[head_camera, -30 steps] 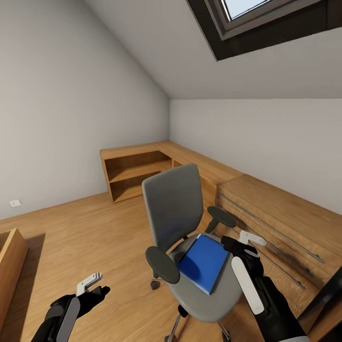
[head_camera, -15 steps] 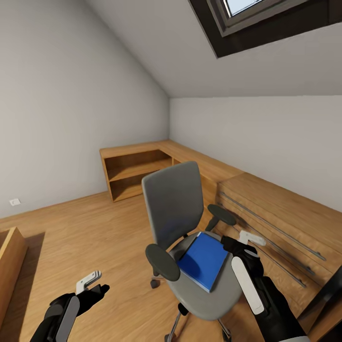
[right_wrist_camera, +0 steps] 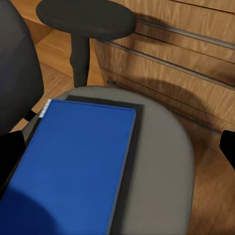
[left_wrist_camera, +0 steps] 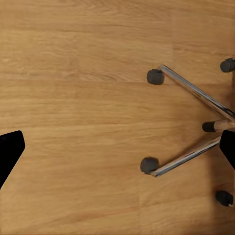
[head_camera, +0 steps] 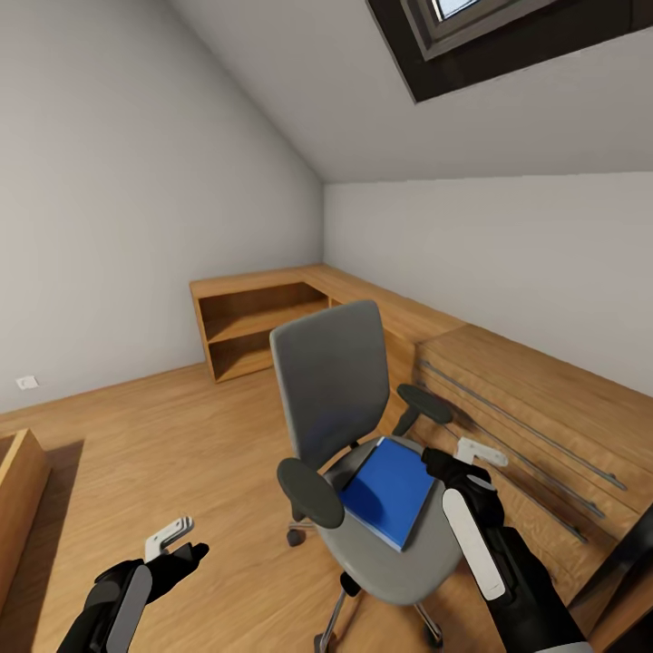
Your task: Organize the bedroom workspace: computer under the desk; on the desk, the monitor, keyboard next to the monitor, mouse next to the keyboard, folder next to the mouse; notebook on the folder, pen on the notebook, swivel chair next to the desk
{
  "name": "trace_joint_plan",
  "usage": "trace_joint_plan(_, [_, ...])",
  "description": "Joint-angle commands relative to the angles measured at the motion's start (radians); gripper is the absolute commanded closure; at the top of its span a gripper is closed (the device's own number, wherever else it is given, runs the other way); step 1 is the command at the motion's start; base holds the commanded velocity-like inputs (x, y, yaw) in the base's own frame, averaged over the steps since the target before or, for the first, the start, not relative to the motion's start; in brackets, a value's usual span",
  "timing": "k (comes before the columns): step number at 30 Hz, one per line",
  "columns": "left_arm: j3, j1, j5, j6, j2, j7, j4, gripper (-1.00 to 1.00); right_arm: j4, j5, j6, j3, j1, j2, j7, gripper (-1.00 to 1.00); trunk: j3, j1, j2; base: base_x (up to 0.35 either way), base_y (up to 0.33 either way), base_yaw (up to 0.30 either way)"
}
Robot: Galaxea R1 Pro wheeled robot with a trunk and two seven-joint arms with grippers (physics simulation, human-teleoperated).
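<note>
The swivel chair (head_camera: 331,381), grey with black armrests, stands on the wooden floor just in front of me. The bright blue folder (head_camera: 390,494) lies flat on its seat. My right gripper (head_camera: 458,456) hovers open at the seat's right edge, beside the folder's far corner and apart from it. In the right wrist view the folder (right_wrist_camera: 73,166) lies on the grey seat (right_wrist_camera: 161,161), below the open right gripper (right_wrist_camera: 120,147). My left gripper (head_camera: 177,537) hangs open over the floor left of the chair. The left wrist view looks past the left gripper (left_wrist_camera: 117,149) at the chair's chrome base (left_wrist_camera: 191,98).
A light wooden drawer chest (head_camera: 535,426) runs along the right wall, close behind the chair. A low wooden shelf unit (head_camera: 258,326) fills the far corner. Another wooden piece (head_camera: 18,490) stands at the left edge. A dark slanted edge (head_camera: 626,558) shows at the lower right.
The whole picture has shifted slightly, so the chair and room sit a little higher: the camera moved. Both grippers hold the same place and stay open.
</note>
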Motion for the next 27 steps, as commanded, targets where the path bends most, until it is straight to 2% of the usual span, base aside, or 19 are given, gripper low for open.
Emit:
trace_joint_plan(1, [0.0, 0.0, 0.01, 0.005, 0.0, 0.008, -0.001, -1.0, -0.002, -0.007, 0.003, 0.001, -0.001, 0.0, -0.008, -1.0, -0.004, 0.004, -0.008, 0.0, 0.0, 0.0])
trace_joint_plan(12, [0.0, 0.0, 0.01, 0.005, 0.0, 0.008, 0.0, -1.0, -0.009, 0.0, 0.001, -0.001, -0.001, 0.0, -0.011, -1.0, -0.039, 0.046, -0.085, 0.0, 0.0, 0.01])
trace_joint_plan(19, [0.0, 0.0, 0.011, 0.005, 0.0, 0.008, 0.002, -1.0, -0.008, 0.004, 0.0, 0.0, -0.001, 0.0, -0.012, -1.0, -0.061, 0.073, -0.134, 0.0, 0.0, 0.168])
trace_joint_plan(24, [0.002, 0.0, 0.011, 0.005, 0.005, 0.009, 0.003, -1.0, -0.008, 0.039, -0.004, 0.0, -0.001, 0.001, -0.012, -1.0, -0.061, 0.073, -0.134, 0.0, 0.0, 0.12])
trace_joint_plan(27, [0.004, 0.0, 0.011, 0.006, 0.017, 0.008, 0.004, -1.0, -0.008, 0.052, -0.008, 0.0, -0.001, 0.001, -0.012, -1.0, -0.061, 0.073, -0.134, 0.0, 0.0, 0.043])
